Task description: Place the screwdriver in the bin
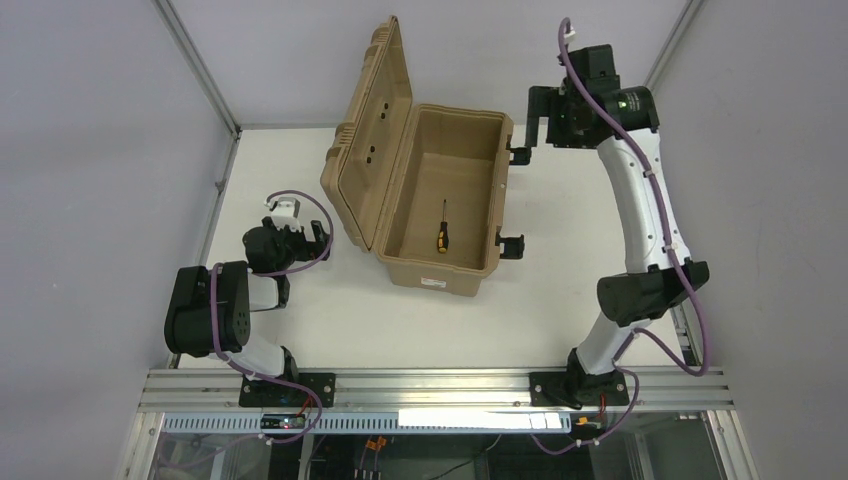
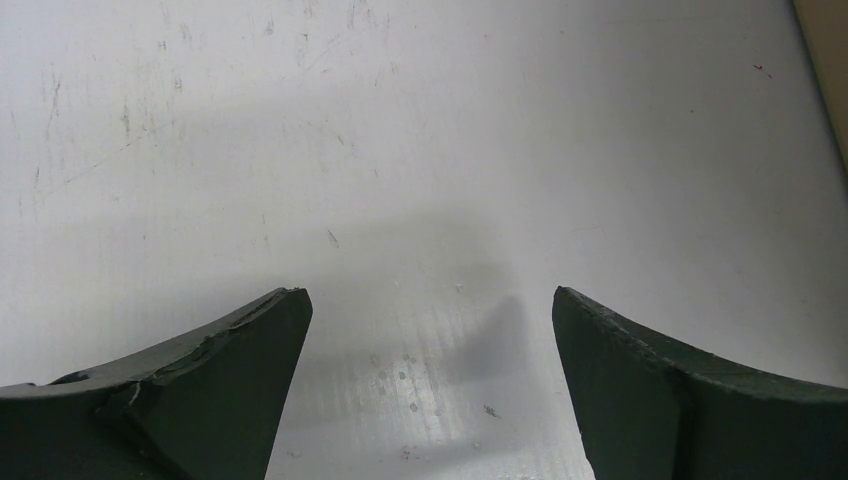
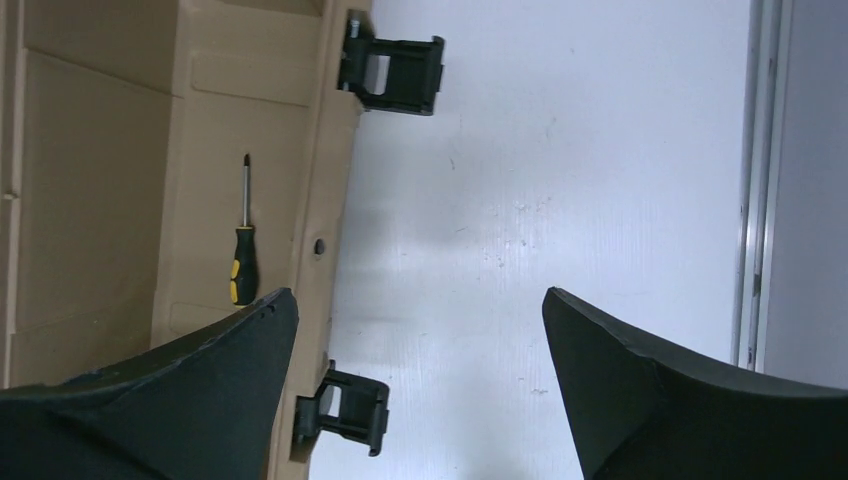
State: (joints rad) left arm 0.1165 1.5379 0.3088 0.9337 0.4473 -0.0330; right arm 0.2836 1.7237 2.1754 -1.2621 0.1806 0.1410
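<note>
The tan bin (image 1: 440, 272) stands open in the middle of the table, its ribbed lid (image 1: 365, 130) tilted up on the left. The screwdriver (image 1: 441, 230), black-and-yellow handle and thin shaft, lies on the bin's floor near the middle. It also shows in the right wrist view (image 3: 243, 255), inside the bin's rim (image 3: 325, 200). My right gripper (image 1: 538, 120) is open and empty, high beside the bin's far right corner; in its wrist view (image 3: 420, 300) it hangs over bare table. My left gripper (image 1: 320, 240) is open and empty, low over the table left of the bin, also in its wrist view (image 2: 430, 300).
Two black latches (image 3: 392, 72) (image 3: 345, 410) stick out from the bin's right side. A metal rail (image 3: 760, 200) runs along the table's right edge. The bin's lid edge (image 2: 830, 60) shows at the left wrist view's top right corner. Frame posts rise at the back corners.
</note>
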